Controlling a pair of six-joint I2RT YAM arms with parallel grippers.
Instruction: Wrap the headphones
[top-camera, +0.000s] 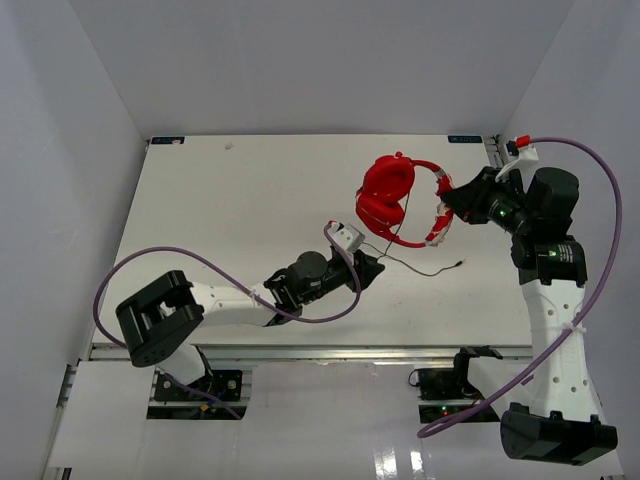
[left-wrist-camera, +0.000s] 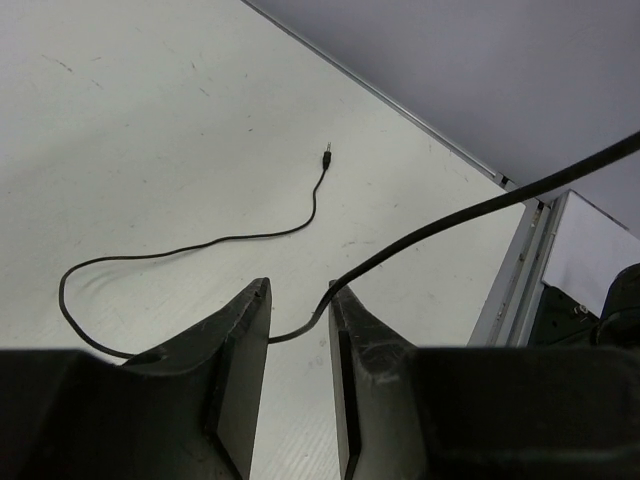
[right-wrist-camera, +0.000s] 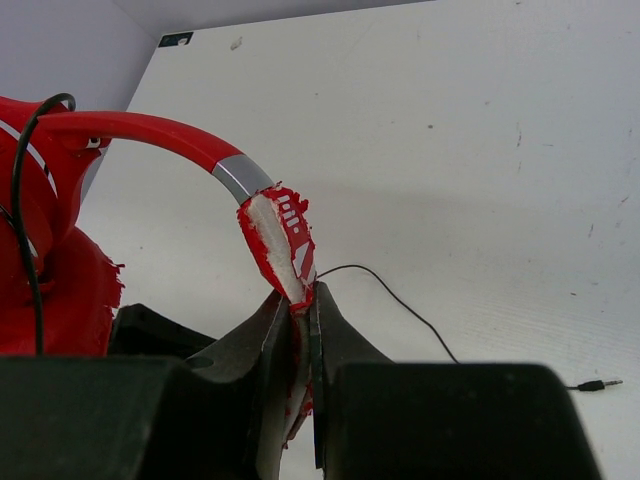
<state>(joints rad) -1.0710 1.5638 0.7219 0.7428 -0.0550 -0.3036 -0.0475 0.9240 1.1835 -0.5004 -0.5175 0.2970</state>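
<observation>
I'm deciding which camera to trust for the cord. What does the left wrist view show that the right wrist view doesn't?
Only the left wrist view: the left pincer, open, with the cord passing between its fingers and looping across the table.
Only the right wrist view: the right pincer shut on the worn middle of the red headband, with a red ear cup at the left.
Both: the thin dark cord lying on the white table, ending in its small plug, which nothing holds.
</observation>
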